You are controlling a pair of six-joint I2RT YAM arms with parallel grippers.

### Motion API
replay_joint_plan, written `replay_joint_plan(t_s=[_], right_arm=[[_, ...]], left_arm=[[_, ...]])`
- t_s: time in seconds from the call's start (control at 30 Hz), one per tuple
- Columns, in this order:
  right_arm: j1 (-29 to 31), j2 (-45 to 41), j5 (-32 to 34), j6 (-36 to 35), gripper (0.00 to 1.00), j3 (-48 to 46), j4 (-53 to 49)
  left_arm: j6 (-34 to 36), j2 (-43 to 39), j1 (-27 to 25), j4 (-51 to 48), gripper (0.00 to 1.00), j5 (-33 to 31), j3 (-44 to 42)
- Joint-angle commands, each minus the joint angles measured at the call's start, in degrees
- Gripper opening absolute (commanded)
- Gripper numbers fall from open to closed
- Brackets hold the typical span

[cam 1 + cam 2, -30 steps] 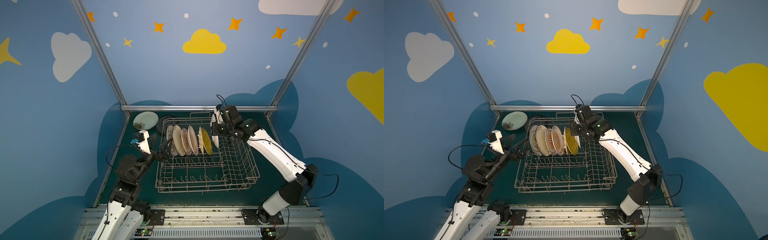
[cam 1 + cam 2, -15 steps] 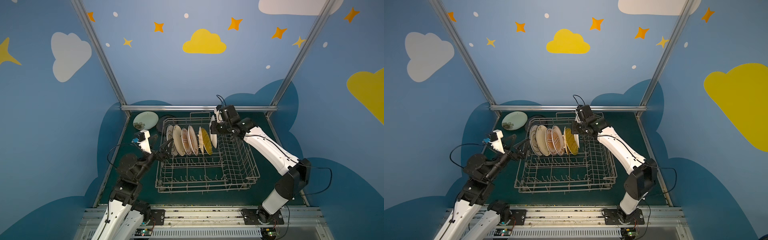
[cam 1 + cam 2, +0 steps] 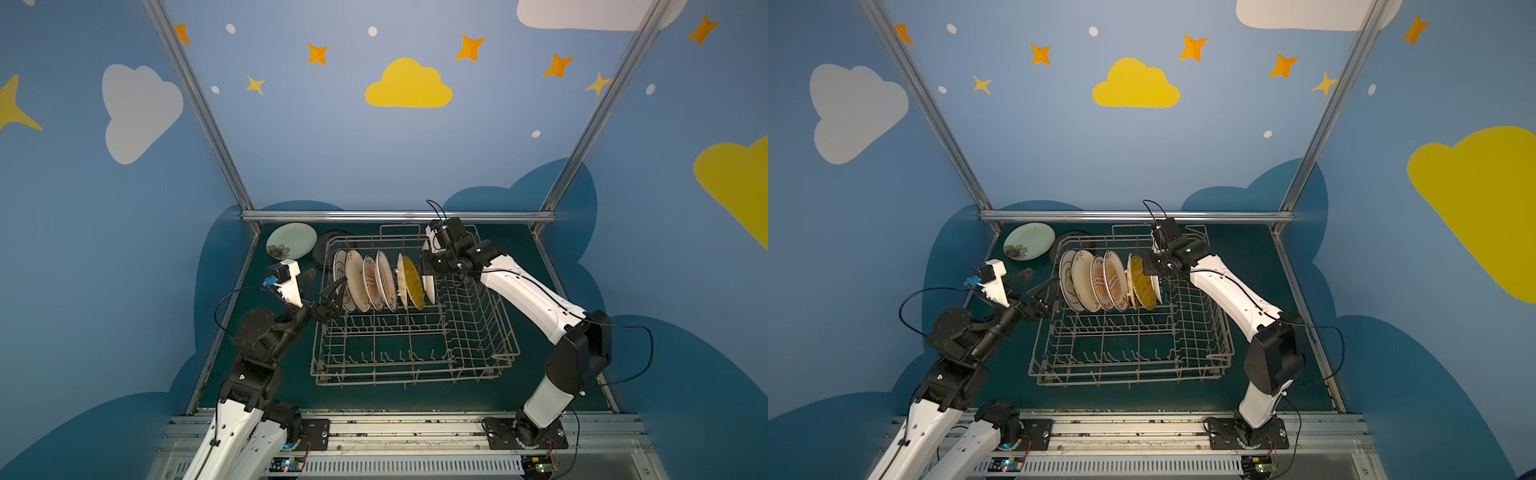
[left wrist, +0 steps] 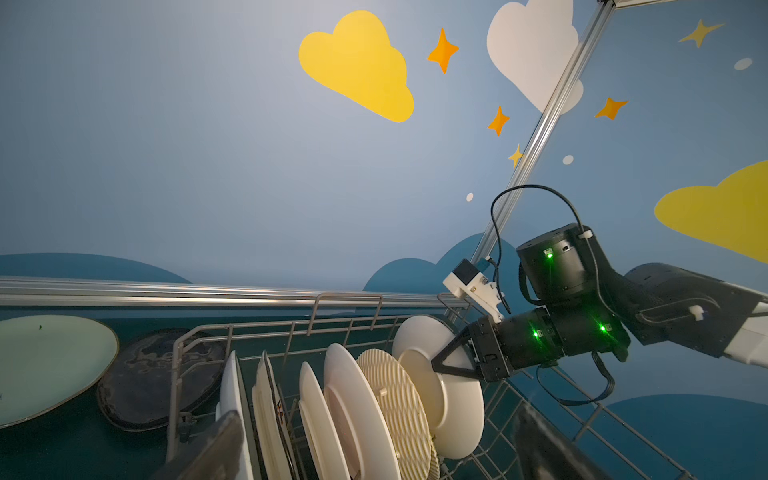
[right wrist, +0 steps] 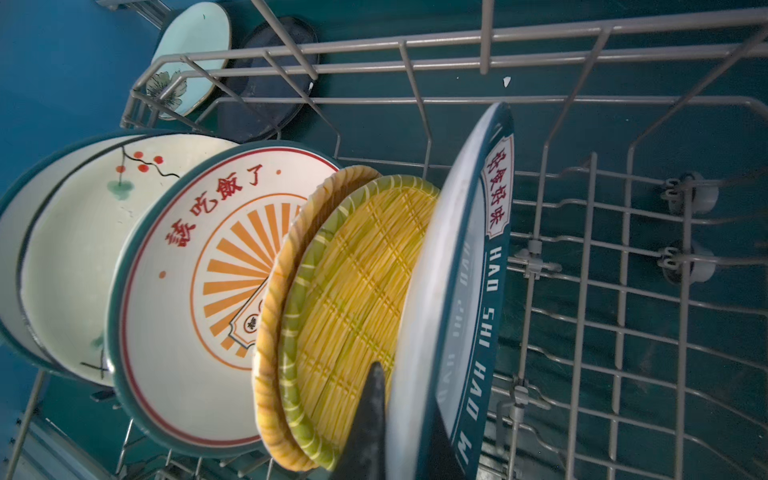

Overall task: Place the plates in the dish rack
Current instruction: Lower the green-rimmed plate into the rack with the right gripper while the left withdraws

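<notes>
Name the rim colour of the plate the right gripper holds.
Dark teal, white lettering, on the plate; best in right wrist view.

we see dish rack [image 3: 411, 345] as grey coated wire, plates [image 5: 187, 291] w/ glossy glaze, yellow plate [image 5: 357, 282] w/ ribbed woven-look face, tabletop [image 3: 415, 399] matt.

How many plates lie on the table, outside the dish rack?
2: the pale green floral plate in the far left corner; the black plate beside it, partly behind the dish rack.
</notes>
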Motion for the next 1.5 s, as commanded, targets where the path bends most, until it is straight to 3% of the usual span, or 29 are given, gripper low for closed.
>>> replay_joint_plan(t_s=[0.0,0.53,0.8,1.47], right_arm=[[0.0,0.6,2.9,-0.7,0.00,-0.3,1.1],[1.8,7.3,9.9,1.3,0.00,4.0,-7.5],[2.5,11.0,9.0,3.9,0.00,8.3,-12.9],[2.2,6.6,5.3,3.4,0.32,6.8,-12.2]], left_arm=[[-0.2,-0.1,0.2,1.7,1.00,0.5,0.9],[-0.5,1.1,0.1,1.7,1.00,0.1,0.7],[-0.2,0.8,0.2,1.5,1.00,-0.1,0.8],[-0.3,0.9,0.2,1.5,1.00,0.0,0.8]])
